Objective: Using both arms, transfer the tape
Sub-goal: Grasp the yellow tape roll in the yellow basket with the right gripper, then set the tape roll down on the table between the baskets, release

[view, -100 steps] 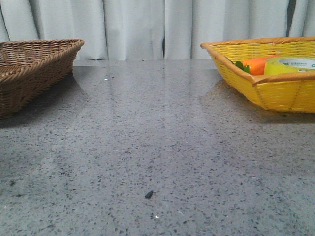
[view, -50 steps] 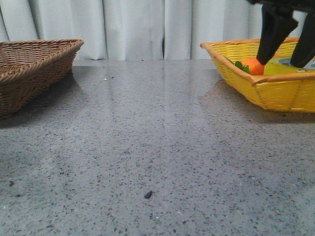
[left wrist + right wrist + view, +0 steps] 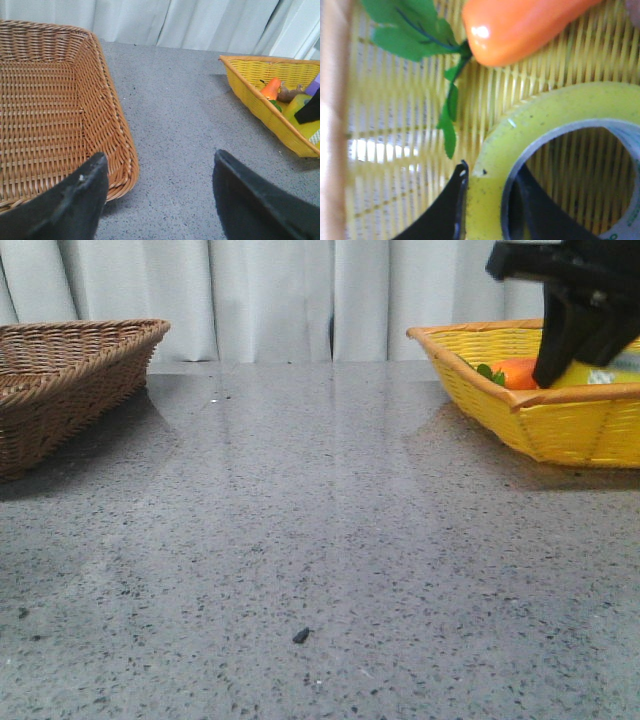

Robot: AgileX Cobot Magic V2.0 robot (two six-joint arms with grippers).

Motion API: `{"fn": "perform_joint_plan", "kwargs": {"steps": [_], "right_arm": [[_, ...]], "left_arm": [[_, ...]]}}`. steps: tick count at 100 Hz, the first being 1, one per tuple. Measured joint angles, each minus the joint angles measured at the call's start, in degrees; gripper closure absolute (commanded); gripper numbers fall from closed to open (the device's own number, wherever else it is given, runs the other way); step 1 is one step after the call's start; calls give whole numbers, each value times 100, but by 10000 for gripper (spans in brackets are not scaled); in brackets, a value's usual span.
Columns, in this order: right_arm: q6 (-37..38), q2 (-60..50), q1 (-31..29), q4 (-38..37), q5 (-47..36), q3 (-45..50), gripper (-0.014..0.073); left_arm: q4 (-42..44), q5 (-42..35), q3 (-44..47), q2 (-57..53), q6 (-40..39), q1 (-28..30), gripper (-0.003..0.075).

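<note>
The yellow tape (image 3: 555, 110) lies flat in the yellow basket (image 3: 560, 430) at the table's right, beside the orange carrot (image 3: 515, 372). My right gripper (image 3: 580, 365) has come down into the basket. In the right wrist view it (image 3: 490, 172) is shut on the tape's wall, with one finger (image 3: 445, 210) outside the roll and the other inside the core. In the front view only a strip of the tape (image 3: 592, 376) shows past the gripper. My left gripper (image 3: 160, 154) is open and empty above the table, next to the brown basket's corner (image 3: 125, 165).
The brown wicker basket (image 3: 70, 380) stands at the table's left and holds nothing that shows. The yellow basket (image 3: 260, 107) also holds the carrot (image 3: 271, 89), a brown piece (image 3: 287, 93) and a purple thing (image 3: 314, 85). A small dark speck (image 3: 301, 636) lies on the grey table.
My right arm came into view from above and lowered into the yellow basket. Its fingers went from straddling the tape to closing on its wall. The tape now sits mostly hidden behind it.
</note>
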Motion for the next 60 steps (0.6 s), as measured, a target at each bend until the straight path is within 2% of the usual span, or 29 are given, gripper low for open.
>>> {"fn": "perform_joint_plan", "kwargs": {"steps": [20,36,48,60], "right_arm": [[22,-425,473,123,10,-1251,649],[22,-390,1336,354,-167,-2312,649],[22,12,1961,451,-207,-2552,649],[22,745,2198,489,-115,-2565,649]], "left_arm": [[0,3,0,0,0,0,300],[0,3,0,0,0,0,300],[0,3,0,0,0,0,300],[0,3,0,0,0,0,300]]}}
